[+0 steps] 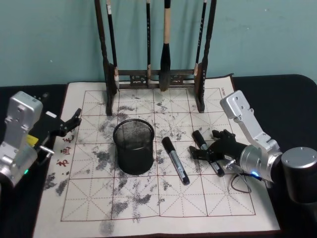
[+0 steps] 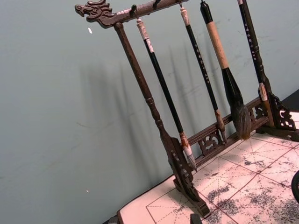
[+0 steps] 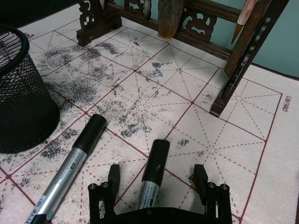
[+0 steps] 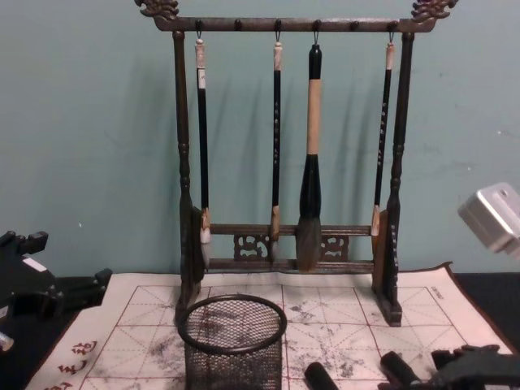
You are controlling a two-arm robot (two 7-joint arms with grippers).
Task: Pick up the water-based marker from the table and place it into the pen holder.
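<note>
Much of the dark counter (image 1: pixel 297 94) lies hidden under a cream felt calligraphy mat (image 1: pixel 148 208) with a red grid, blotched with grey ink. A plain teal wall (image 1: pixel 49 39) stands behind. At the mat's 12 o'clock edge is a tall dark wooden brush rack (image 1: pixel 156 77) with hanging brushes. The head view cuts off its top rail, and the chest view shows the carved ends.

The left tool (image 1: pixel 74 121) hovers over the mat's 9 o'clock edge, fingers apart and holding nothing. Red characters are printed below it, too small to read.

A black wire-mesh cylindrical pen holder (image 1: pixel 133 153) stands upright just toward 9 o'clock of the mat's centre. The chest view crops its base.

The right tool (image 3: pixel 157 172) sits low at the mat's 4 o'clock side, fingers (image 3: pixel 114 175) spread wide. Between them, touching neither, lies the water-based marker (image 1: pixel 200 140), with a black cap and a silver barrel. It lies flat on the mat at 3 o'clock of the holder, its rear end covered by the tool. Its label print cannot be read.

A second, similar marker (image 1: pixel 176 161) lies between the first one and the holder, apart from both.
</note>
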